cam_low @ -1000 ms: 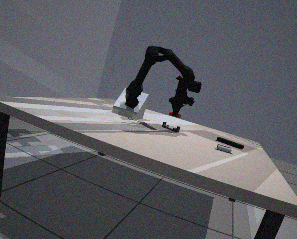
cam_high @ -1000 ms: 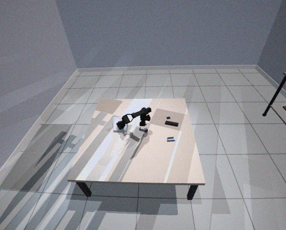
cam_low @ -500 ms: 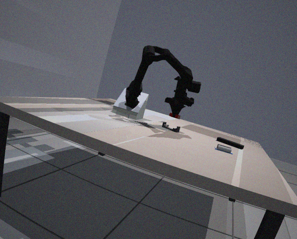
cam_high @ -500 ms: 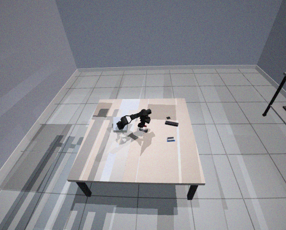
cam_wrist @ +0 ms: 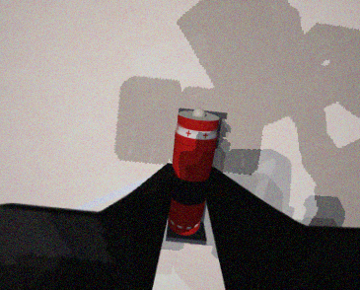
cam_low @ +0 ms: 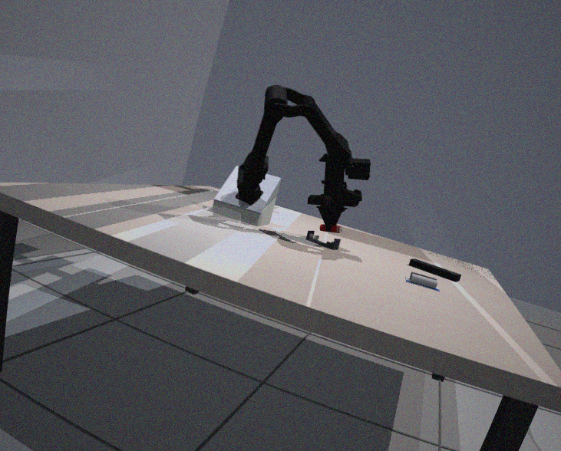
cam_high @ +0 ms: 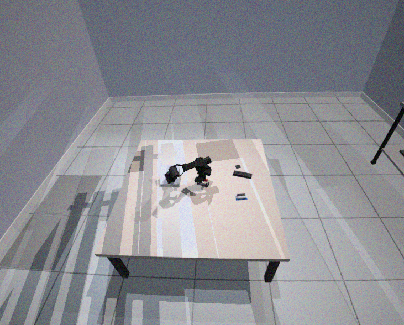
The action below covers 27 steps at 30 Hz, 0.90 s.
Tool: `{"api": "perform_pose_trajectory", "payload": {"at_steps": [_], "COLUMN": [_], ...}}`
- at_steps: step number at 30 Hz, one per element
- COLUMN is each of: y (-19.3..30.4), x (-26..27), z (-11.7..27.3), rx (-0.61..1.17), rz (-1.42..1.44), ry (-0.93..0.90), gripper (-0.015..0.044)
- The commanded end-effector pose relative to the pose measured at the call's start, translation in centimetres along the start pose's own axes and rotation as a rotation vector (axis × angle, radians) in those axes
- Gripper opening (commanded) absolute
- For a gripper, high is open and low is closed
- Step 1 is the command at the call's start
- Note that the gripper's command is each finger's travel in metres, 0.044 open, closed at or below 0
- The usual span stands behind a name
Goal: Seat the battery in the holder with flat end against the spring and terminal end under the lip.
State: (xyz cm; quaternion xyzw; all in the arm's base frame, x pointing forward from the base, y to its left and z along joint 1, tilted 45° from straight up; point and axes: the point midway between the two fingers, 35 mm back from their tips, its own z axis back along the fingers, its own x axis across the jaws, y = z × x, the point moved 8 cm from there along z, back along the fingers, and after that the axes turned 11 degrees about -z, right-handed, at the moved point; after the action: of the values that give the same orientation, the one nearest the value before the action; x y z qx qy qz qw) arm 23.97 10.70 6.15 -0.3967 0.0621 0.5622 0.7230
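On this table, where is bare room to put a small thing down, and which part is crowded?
Free: the wide near half of the table, from the holder to the front edge, and the left strip beside the arm's base. Crowded: under the hand, shut on the battery over the holder, and the right side by the black bar and blue-edged part.

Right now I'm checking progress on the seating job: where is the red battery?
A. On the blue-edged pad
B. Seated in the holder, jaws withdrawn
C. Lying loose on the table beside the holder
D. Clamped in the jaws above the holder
D: the wrist view shows the red battery clamped between the jaws, the holder beneath it.
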Motion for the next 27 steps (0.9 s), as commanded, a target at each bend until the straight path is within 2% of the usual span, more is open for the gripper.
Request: {"api": "perform_pose_trajectory", "payload": {"at_steps": [1, 27], "y": [0.3, 2.1], "x": [-0.5, -0.6], "z": [-0.5, -1.8], "rx": [-0.049, -0.186], "rz": [0.003, 0.015], "ry": [-0.008, -0.05], "gripper": [0.0063, 0.0063]}}
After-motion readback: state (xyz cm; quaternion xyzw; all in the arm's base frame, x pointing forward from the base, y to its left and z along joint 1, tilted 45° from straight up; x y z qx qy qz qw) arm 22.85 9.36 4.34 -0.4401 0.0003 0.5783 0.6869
